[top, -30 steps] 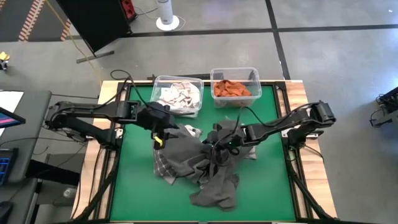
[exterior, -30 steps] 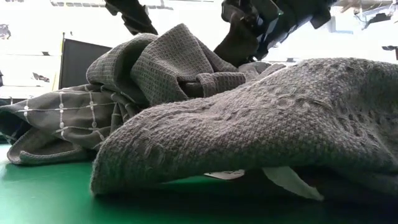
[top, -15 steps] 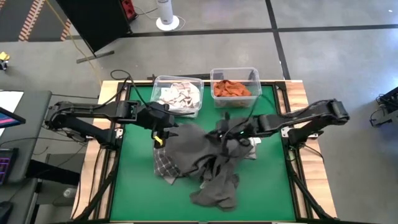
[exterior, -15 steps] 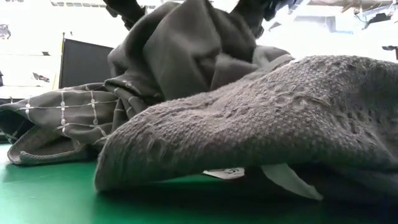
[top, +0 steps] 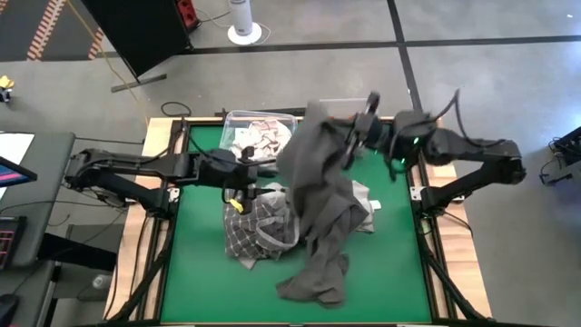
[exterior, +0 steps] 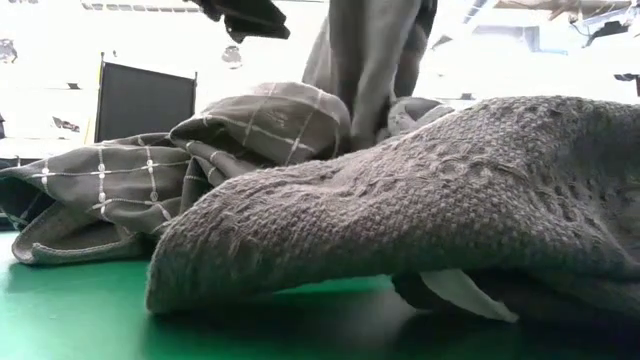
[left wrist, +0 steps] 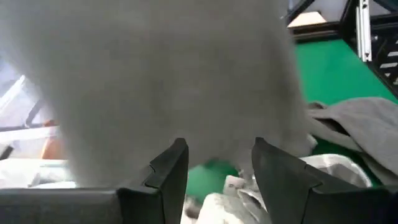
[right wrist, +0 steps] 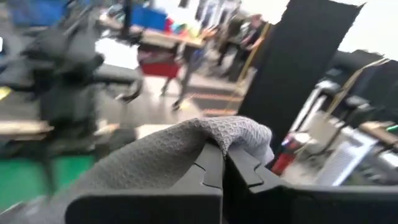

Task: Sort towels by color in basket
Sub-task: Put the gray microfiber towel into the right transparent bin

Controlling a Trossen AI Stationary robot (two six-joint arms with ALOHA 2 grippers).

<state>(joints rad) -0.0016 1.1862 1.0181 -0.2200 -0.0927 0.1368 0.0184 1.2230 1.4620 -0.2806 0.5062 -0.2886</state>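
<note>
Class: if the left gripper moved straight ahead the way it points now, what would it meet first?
Probably the hanging grey towel, which fills the view just beyond the open left gripper; depth is unclear.
</note>
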